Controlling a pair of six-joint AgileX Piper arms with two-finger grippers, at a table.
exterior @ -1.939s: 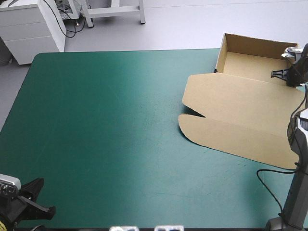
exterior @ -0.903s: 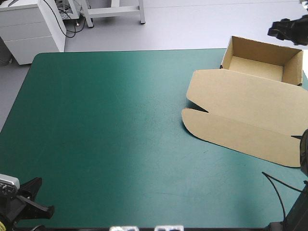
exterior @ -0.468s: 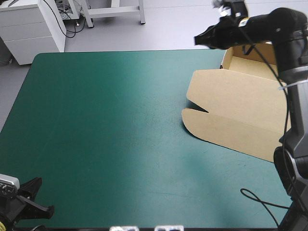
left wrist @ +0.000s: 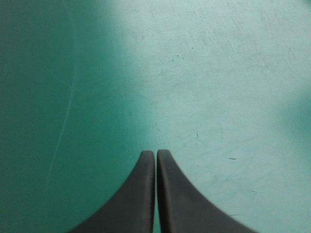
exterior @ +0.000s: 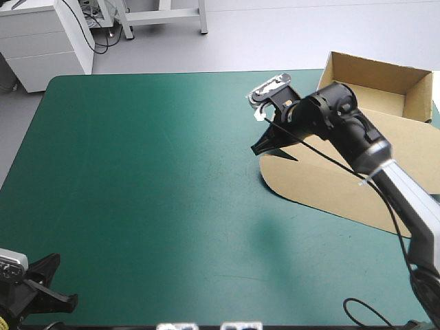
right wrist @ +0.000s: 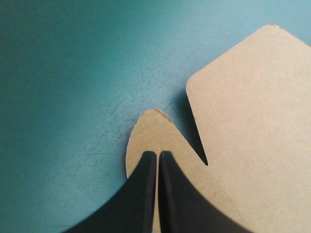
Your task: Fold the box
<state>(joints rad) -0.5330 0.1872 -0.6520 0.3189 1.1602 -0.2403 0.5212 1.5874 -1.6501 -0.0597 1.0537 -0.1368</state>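
at the near left corner of the desk point(exterior: 151, 206), under its teal-green cover, the left pincer point(left wrist: 155, 153) of two broad black fins is pressed together into one pointed arch. only lightly scuffed cover lies ahead of it, and it is well apart from the board.

the right arm comes in from the near right corner and slants across toward the middle of the far half. the right pincer point(right wrist: 156, 154) is also pressed together, pinching nothing. its tip stands over a small rounded flap point(right wrist: 146, 133) at the left end of the brown board box point(exterior: 309, 180), just beside a v-shaped notch point(right wrist: 198, 148) that parts this flap from a broader rounded panel point(right wrist: 243, 116). whether the tip touches the board i cannot tell.

the box occupies the right side of the desk. its lid point(exterior: 419, 141) lies flat, running from the notch to the right edge. beyond it, at the far right corner, the open tray point(exterior: 368, 70) stands with its walls raised.
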